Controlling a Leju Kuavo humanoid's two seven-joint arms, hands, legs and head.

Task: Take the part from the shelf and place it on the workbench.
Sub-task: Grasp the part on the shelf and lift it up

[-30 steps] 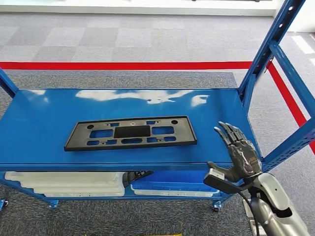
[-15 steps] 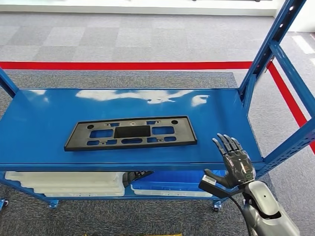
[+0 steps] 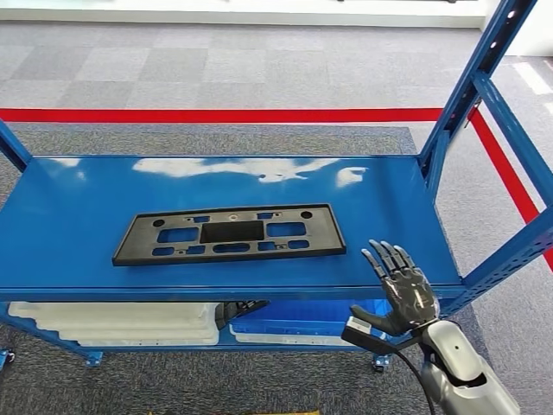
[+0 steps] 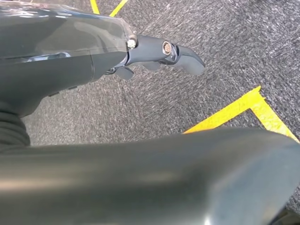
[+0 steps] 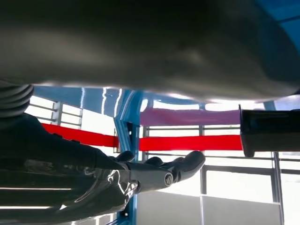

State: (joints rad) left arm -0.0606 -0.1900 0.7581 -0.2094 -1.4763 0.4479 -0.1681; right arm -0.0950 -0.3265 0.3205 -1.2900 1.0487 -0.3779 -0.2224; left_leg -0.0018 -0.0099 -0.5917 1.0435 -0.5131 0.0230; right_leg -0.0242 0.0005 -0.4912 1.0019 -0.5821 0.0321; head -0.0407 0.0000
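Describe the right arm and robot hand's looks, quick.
The right arm has a glossy silver shell with a dark gap at the joint. The right robot hand is dark grey metal with black segmented fingers, a small green marking on its back, and a black cable trailing beside the wrist.

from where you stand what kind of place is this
Probably a factory floor or a robot test area set up like one. A blue steel shelf on casters holds a black moulded part, with white parts stacked below, and red tape marks off zones on the grey carpet. The right hand hovers open at the shelf's edge.
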